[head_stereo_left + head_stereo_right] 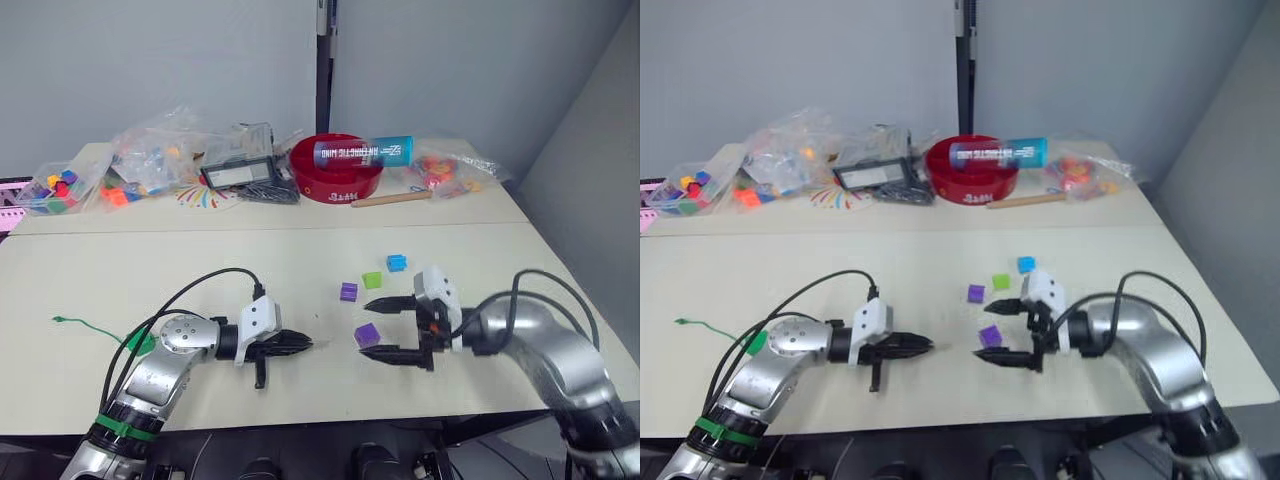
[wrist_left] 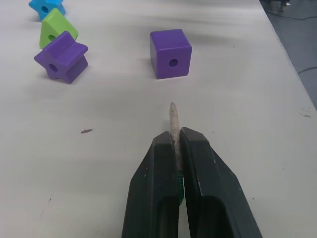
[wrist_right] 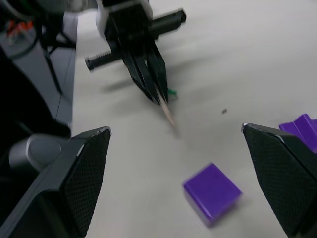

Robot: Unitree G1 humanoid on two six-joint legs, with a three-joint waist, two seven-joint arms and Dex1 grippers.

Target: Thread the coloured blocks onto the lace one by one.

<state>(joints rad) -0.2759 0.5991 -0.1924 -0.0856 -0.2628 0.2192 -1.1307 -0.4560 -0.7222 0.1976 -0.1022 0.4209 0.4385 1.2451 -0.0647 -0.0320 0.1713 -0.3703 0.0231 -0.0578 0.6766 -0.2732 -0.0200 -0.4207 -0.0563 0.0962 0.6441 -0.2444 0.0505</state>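
- While the left gripper (image 1: 300, 345) sits low at lower centre-left of the head view, its jaws are pressed together on the lace (image 2: 173, 121), whose pale stiff tip juts out toward a purple cube (image 2: 170, 53).
- Green cord of the lace trails off to the far left of the desk (image 1: 150, 265), ending in a small knot.
- Right gripper (image 1: 385, 328), lower centre-right, has jaws spread wide, one to either side of the purple cube, not touching it.
- Other blocks just beyond: a purple star-shaped block (image 1: 348, 291), a lime green block (image 1: 372, 280), a light blue block (image 1: 397, 262), close together in a loose row.
- Desk surface is pale cream, matte, with a seam running across mid-frame.
- Far edge, upper frame: a red bowl (image 1: 335, 178) with a blue canister (image 1: 362, 152) lying across it, clear bags of bright toy pieces (image 1: 150, 160), a wooden stick (image 1: 390, 199).
- Grey walls behind; a dark vertical gap at upper centre.
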